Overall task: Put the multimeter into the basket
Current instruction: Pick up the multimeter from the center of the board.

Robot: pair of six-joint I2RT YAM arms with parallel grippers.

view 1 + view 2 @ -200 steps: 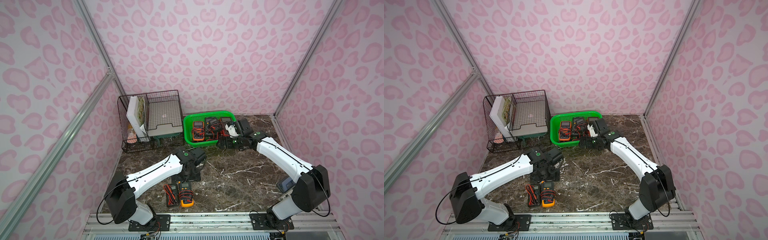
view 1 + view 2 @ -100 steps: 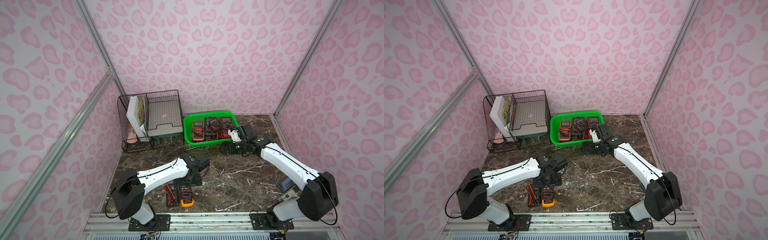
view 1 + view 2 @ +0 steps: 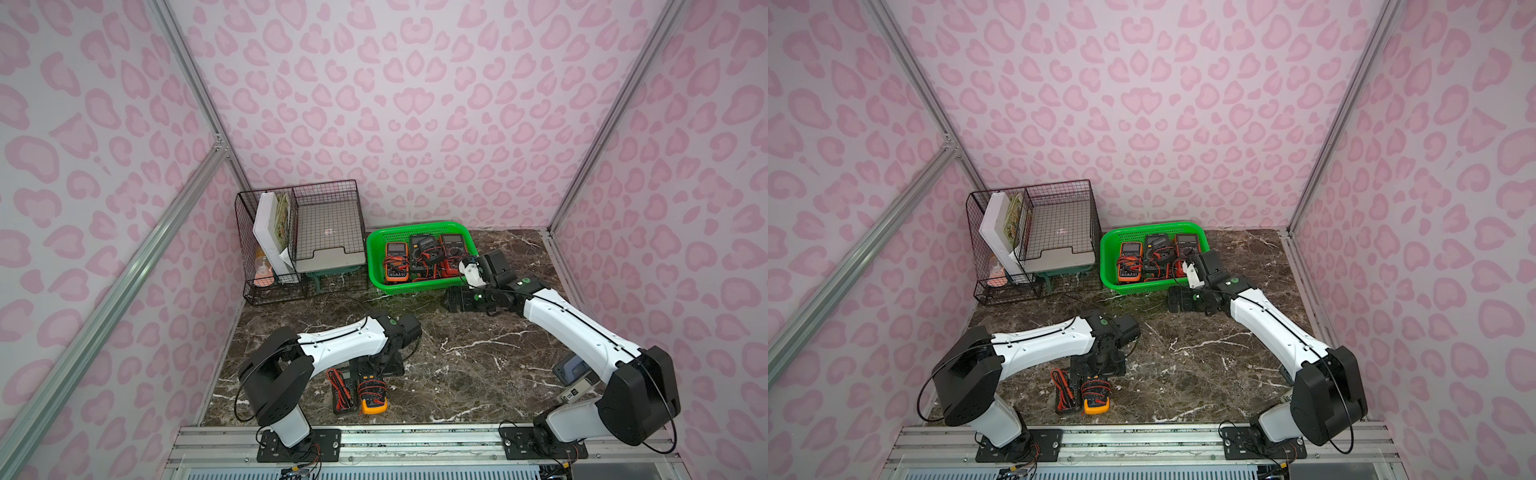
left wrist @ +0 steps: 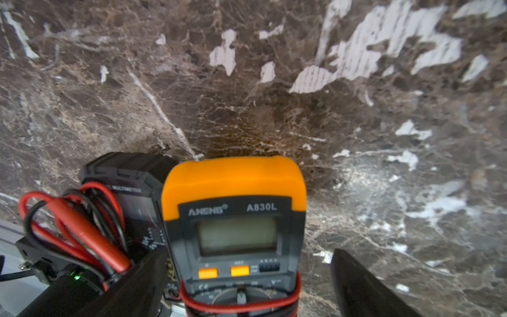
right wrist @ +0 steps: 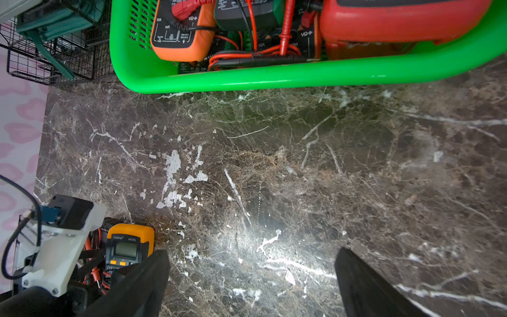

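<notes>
multimeter [image 4: 234, 233] flat on tabletop [image 4: 384, 137] beside black meter [image 4: 131, 178], well apart from basket [image 3: 415, 227] | left end effector [image 4: 247, 258] fingers apart, straddling it, not clamped | right end effector [image 5: 252, 254] apart, empty | we judge it light, rigid, grippy boot; we'd take body sides, clear of wrapped leads [image 3: 371, 388]

A black wire-mesh rack [image 3: 274, 293] stands left of centre on the dark brown marble tabletop [image 3: 465, 353]; a white flat board [image 3: 266, 232] stands in its left compartment, a pale grey tray [image 3: 328, 262] in its right.
</notes>
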